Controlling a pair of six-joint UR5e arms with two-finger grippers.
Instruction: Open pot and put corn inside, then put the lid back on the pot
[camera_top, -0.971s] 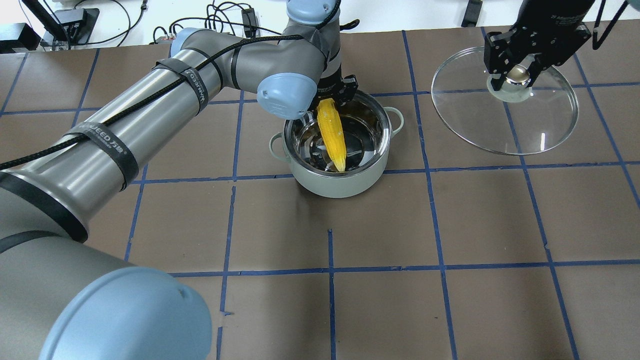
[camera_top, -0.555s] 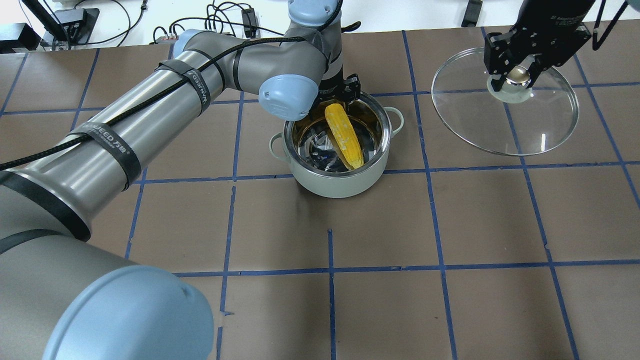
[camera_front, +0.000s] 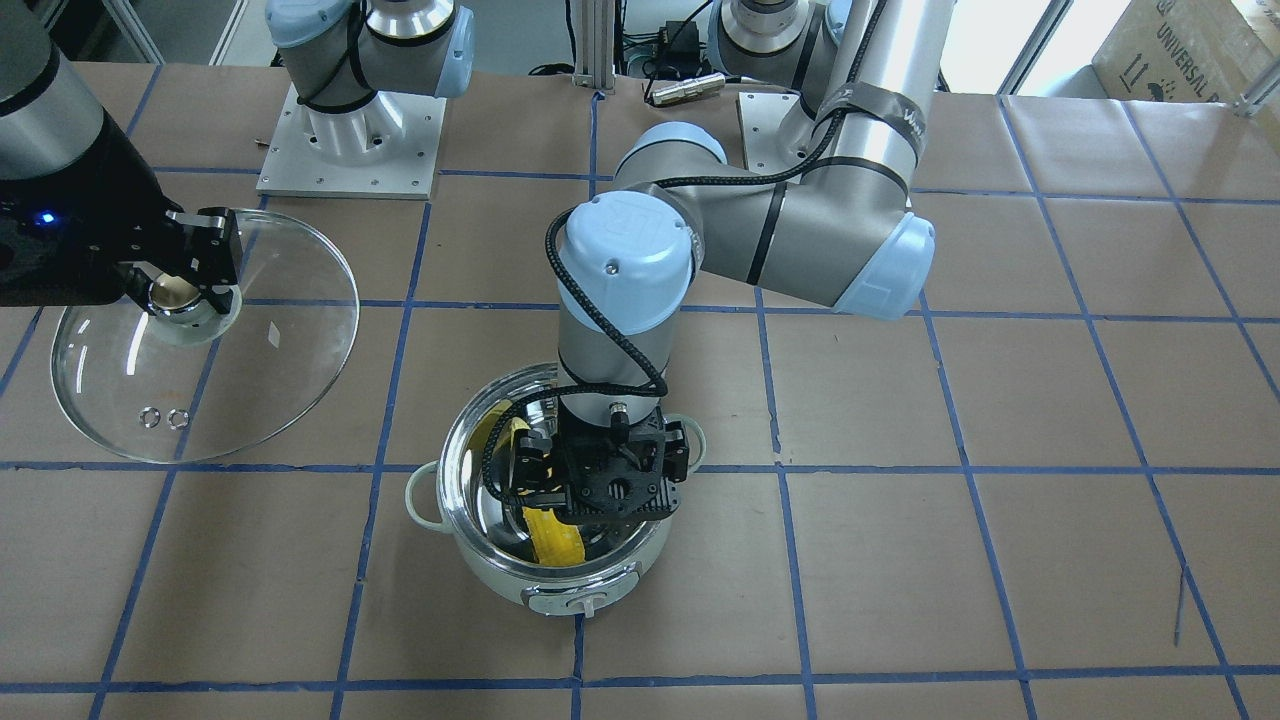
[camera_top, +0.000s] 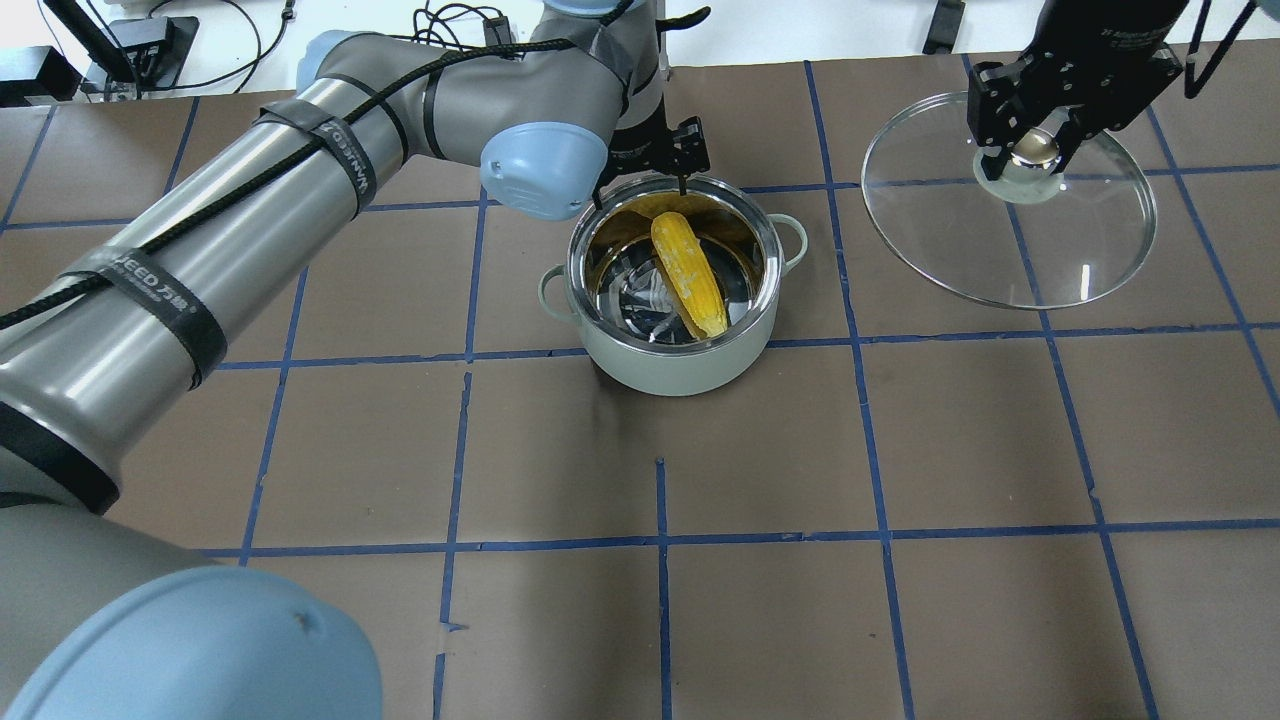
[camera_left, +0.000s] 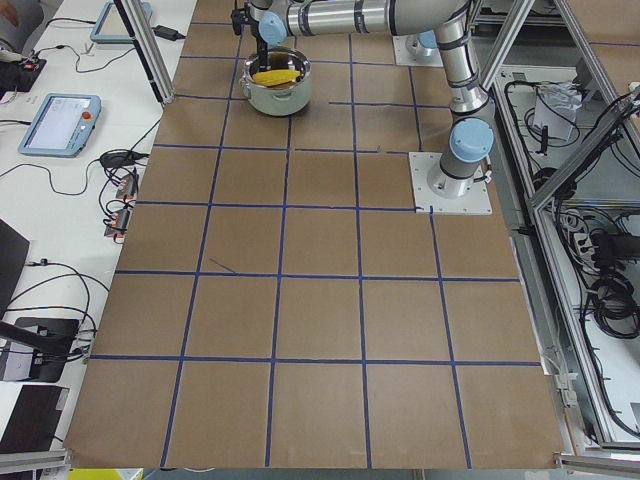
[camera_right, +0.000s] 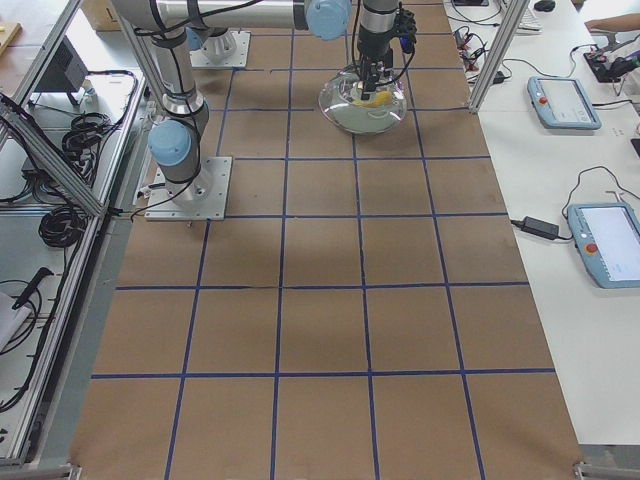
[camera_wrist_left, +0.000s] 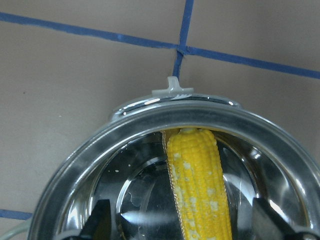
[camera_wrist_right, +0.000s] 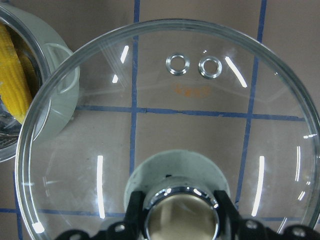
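The mint-green pot (camera_top: 680, 370) stands open at the table's middle far side. The yellow corn (camera_top: 690, 275) lies slanted inside it on the steel bottom, and also shows in the left wrist view (camera_wrist_left: 200, 185) and the front view (camera_front: 555, 540). My left gripper (camera_top: 680, 165) hovers over the pot's far rim (camera_front: 440, 450), open and empty, its fingers (camera_wrist_left: 97, 222) apart on either side of the corn. My right gripper (camera_top: 1030, 150) is shut on the knob of the clear glass lid (camera_top: 1080, 240) and holds it off to the pot's right (camera_wrist_right: 200, 110).
Brown paper with blue tape lines covers the table (camera_top: 660, 600). Cables and boxes lie beyond the far edge (camera_top: 150, 50). The pot's control knob (camera_front: 585, 603) faces away from the robot.
My left gripper has let go of the corn, which dropped to lie flat in the pot. The left gripper then lifted and drew back toward the pot's far rim. The right arm held still.
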